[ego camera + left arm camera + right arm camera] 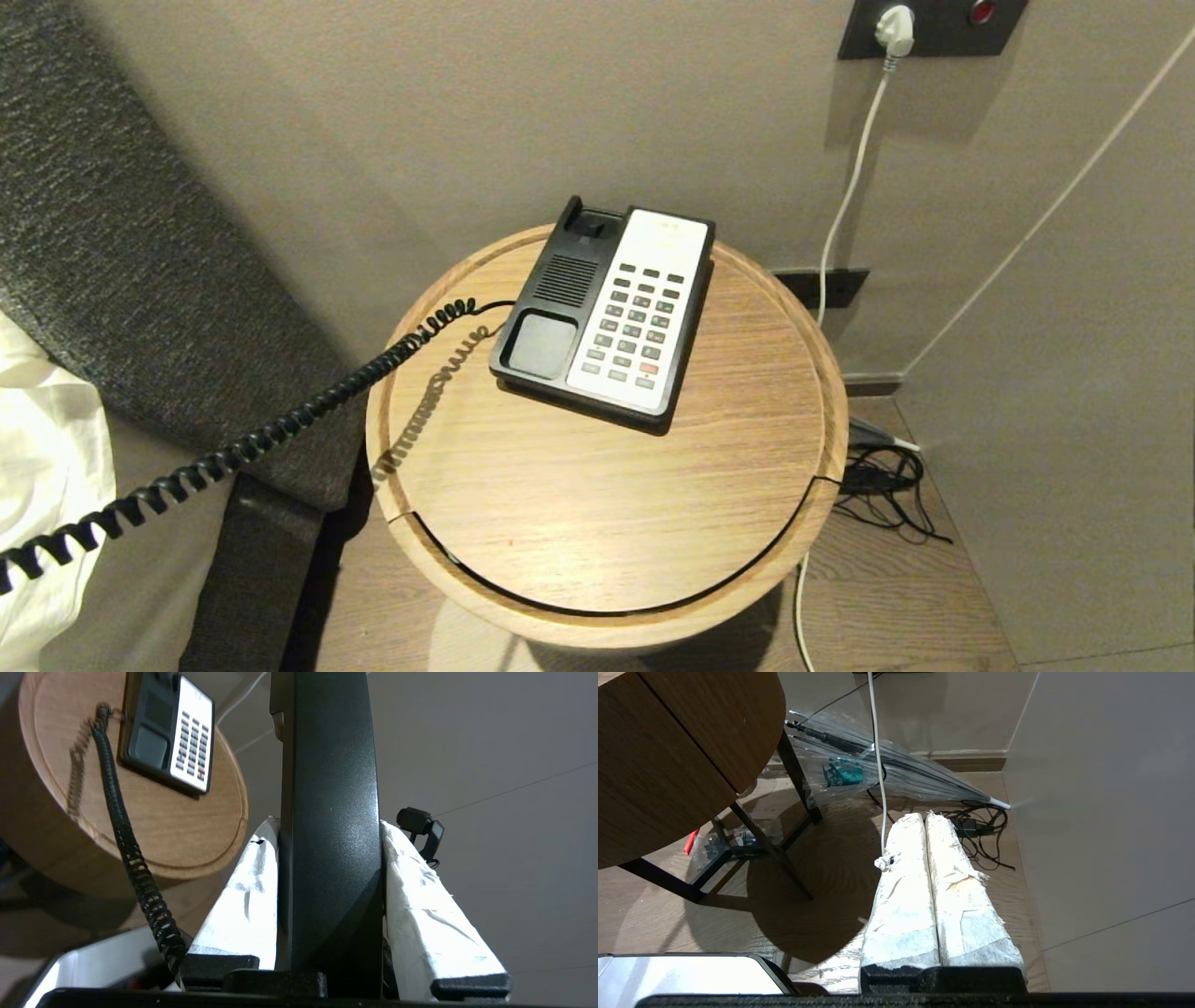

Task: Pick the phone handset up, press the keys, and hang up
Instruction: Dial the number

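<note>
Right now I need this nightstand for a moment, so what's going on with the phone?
The left gripper is clamped on the phone handset, held off the round wooden table to the robot's left. Its coiled cord stretches from the phone base, whose cradle sits empty. No key is being pressed. The right gripper is shut and empty, low over the floor beside the table.

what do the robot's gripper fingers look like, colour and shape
Both grippers have two long fingers that taper toward the tips, wrapped in crinkled white tape or cloth and mounted on black bases. The left gripper shows its fingers spread apart; the right gripper shows its fingers side by side, tape frayed midway.
</note>
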Robot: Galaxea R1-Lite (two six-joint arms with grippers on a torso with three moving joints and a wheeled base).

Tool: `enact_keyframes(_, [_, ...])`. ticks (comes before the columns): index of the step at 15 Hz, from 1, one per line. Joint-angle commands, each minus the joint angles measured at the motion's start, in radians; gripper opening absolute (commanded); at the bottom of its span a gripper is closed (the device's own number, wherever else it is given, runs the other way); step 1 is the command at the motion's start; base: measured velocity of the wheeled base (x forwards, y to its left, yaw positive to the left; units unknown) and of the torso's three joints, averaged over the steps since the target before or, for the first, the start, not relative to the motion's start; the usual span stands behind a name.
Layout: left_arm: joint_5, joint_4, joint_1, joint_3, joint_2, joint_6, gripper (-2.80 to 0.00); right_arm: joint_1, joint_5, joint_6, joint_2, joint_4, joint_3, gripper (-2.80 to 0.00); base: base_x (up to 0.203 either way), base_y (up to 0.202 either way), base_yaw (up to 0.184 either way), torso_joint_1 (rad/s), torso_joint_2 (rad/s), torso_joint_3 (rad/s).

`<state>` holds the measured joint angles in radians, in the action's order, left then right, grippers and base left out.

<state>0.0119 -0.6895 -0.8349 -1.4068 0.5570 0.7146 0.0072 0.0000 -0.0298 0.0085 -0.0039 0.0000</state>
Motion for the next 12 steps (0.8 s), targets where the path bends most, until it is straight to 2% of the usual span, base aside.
enact_keyframes(1, [0.001, 0.001, 0.005, -0.001, 0.009, -0.075, -2.80, 0.000, 0.000, -0.001, 0.001, -0.001, 0.000, -2.80, 0.000, 0.000, 0.000, 0.000, 0.00, 0.000])
enact_keyframes(2, [0.011, 0.008, 0.004, -0.003, 0.020, -0.116, -2.80, 0.000, 0.001, -0.004, 0.001, -0.001, 0.000, -2.80, 0.000, 0.000, 0.000, 0.000, 0.00, 0.000])
enact_keyframes(4, [0.022, 0.031, 0.004, 0.000, 0.031, -0.122, -2.80, 0.000, 0.006, -0.011, 0.001, -0.001, 0.000, -2.80, 0.000, 0.000, 0.000, 0.000, 0.00, 0.000])
enact_keyframes(7, [0.025, 0.170, -0.002, 0.011, 0.071, -0.140, -2.80, 0.000, 0.003, -0.004, 0.001, -0.001, 0.000, -2.80, 0.000, 0.000, 0.000, 0.000, 0.00, 0.000])
enact_keyframes(10, [0.023, 0.174, -0.006, 0.050, 0.039, -0.142, -2.80, 0.000, 0.008, -0.014, 0.001, 0.011, -0.005, -2.80, 0.000, 0.000, 0.000, 0.000, 0.00, 0.000])
enact_keyframes(12, [0.016, 0.175, -0.005, 0.108, 0.002, -0.141, -2.80, 0.000, 0.002, 0.020, -0.001, 0.001, -0.002, -2.80, 0.000, 0.000, 0.000, 0.000, 0.00, 0.000])
